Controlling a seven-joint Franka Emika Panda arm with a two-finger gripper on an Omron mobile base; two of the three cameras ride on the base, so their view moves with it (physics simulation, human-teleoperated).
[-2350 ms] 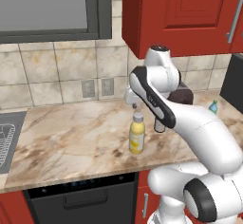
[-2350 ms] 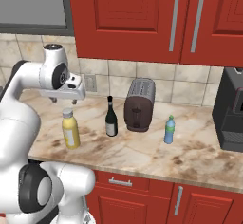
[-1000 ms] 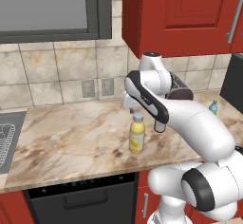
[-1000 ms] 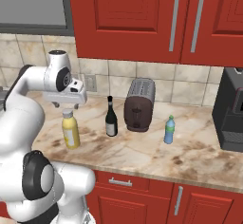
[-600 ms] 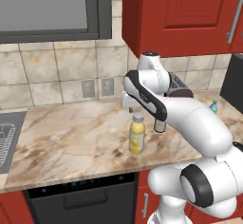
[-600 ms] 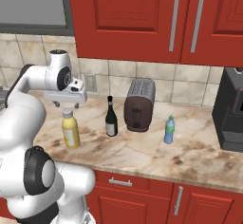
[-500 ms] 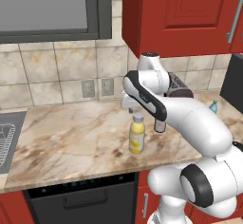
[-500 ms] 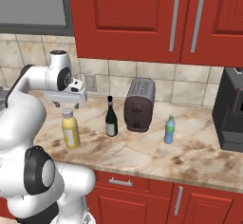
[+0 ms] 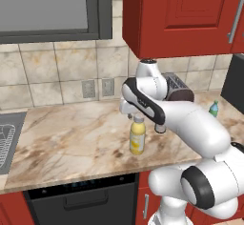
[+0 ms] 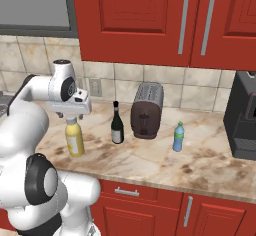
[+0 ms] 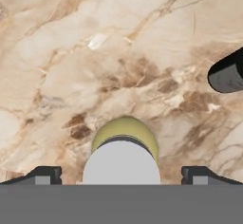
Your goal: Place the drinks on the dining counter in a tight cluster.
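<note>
Gripper has dropped closer over the yellow juice bottle since earlier and is hovering with jaws spread wide either side of its pale cap, lining up a top-down grab off the marble worktop.

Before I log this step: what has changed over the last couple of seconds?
The gripper has come down over the juice bottle, open, its fingertips now either side of the pale cap. Nothing is gripped yet. The juice bottle, wine bottle, water bottle and toaster have not moved.
</note>
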